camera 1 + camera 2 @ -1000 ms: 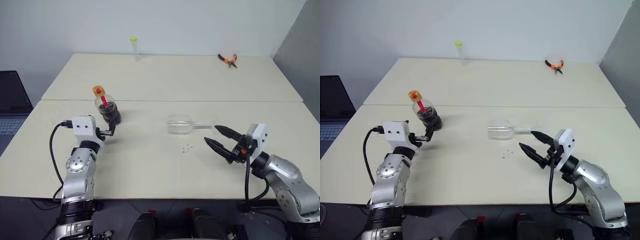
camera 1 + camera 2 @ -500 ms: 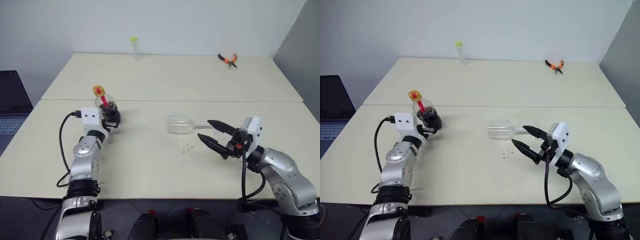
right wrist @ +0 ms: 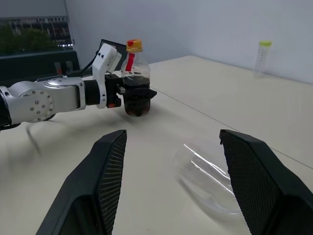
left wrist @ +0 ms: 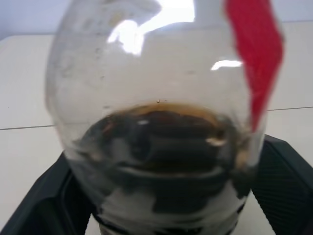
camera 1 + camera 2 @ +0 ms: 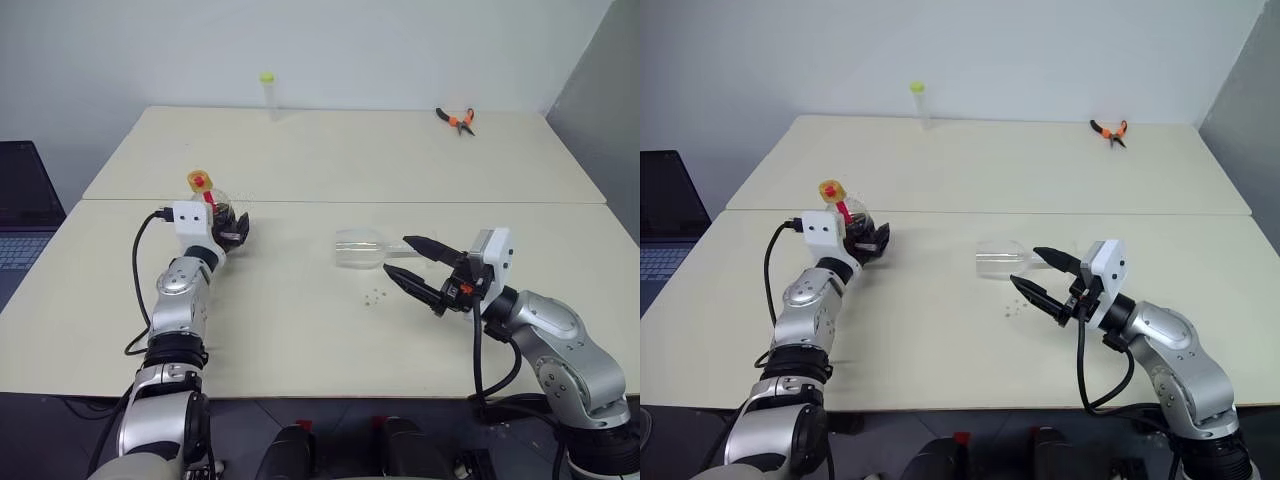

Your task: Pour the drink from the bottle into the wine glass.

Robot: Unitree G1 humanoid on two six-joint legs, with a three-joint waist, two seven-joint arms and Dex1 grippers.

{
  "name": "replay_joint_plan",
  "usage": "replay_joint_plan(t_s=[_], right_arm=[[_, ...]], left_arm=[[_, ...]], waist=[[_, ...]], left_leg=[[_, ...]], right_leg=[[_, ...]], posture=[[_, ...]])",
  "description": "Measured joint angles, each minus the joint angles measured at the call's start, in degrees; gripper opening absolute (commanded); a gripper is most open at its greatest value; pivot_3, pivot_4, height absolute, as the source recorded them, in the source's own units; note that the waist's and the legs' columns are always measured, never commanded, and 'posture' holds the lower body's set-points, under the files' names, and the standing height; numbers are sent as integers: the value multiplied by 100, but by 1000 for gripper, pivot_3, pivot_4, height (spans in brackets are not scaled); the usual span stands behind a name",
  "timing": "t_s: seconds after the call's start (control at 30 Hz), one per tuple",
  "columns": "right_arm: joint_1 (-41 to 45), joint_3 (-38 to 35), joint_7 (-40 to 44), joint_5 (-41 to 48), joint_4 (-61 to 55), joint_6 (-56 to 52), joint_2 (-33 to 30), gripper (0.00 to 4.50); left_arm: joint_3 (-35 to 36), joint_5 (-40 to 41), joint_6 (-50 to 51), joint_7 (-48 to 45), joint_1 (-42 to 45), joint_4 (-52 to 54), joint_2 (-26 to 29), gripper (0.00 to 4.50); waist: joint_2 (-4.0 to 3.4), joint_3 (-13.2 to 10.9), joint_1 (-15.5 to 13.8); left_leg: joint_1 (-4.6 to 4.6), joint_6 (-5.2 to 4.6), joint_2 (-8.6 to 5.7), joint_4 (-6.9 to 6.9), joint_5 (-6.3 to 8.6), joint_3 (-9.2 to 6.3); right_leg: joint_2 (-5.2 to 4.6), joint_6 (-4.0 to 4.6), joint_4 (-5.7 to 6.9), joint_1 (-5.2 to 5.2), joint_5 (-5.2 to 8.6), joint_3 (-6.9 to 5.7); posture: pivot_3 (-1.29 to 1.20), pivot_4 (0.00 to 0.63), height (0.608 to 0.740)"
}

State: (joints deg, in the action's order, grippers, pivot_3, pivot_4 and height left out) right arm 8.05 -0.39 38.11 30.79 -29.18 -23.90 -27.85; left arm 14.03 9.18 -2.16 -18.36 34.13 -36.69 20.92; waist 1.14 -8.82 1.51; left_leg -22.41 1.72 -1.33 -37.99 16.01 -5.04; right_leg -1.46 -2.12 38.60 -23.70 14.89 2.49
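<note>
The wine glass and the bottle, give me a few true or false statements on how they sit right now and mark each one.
1. The wine glass stands upright. False: it lies on its side on the table.
2. The bottle stands upright with its cap on. True.
3. The left gripper has its fingers on either side of the bottle. True.
4. The right gripper holds the wine glass. False: it is open, near the glass.
5. The drink fills the bottle to the neck. False: only the lower part.
</note>
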Motion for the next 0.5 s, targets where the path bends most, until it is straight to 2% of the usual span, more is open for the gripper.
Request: replay_joint_plan(t_s=[0.07,0.17,0.33,0.5], right_arm=[[-3,-1,-76,-1,-45,-24,0,3262],[-25,-7,-142,3,-212,-47,-1,3262],[-100,-72,-200,47,-484,-155,-124,3262],[-287,-199,-211,267,-908,-402,-377,3262]], left_arm=[[1,28,18,-93,-4,11,6,2675],[-77,67,58,-271,-97,220,3,2267],[-479,106,323,-702,-438,1296,-38,2055],[-1147,312,1027,-1489,-937,2767,23,2048]], waist=[[1,0,-1],[2,-1,1],[2,-1,-3],[2,-1,6]], left_leg=[[-2,0,0,-1,0,0],[-4,1,0,-1,0,-2],[-9,1,0,-2,-1,-5],[-7,0,1,-1,0,-4]], right_leg=[[-1,0,0,0,0,-1],[-1,0,0,-2,0,-1],[-2,0,-1,-3,0,-2],[-1,-1,-2,-3,1,0]], posture=[[0,150,740],[0,150,740],[0,150,740],[0,150,740]])
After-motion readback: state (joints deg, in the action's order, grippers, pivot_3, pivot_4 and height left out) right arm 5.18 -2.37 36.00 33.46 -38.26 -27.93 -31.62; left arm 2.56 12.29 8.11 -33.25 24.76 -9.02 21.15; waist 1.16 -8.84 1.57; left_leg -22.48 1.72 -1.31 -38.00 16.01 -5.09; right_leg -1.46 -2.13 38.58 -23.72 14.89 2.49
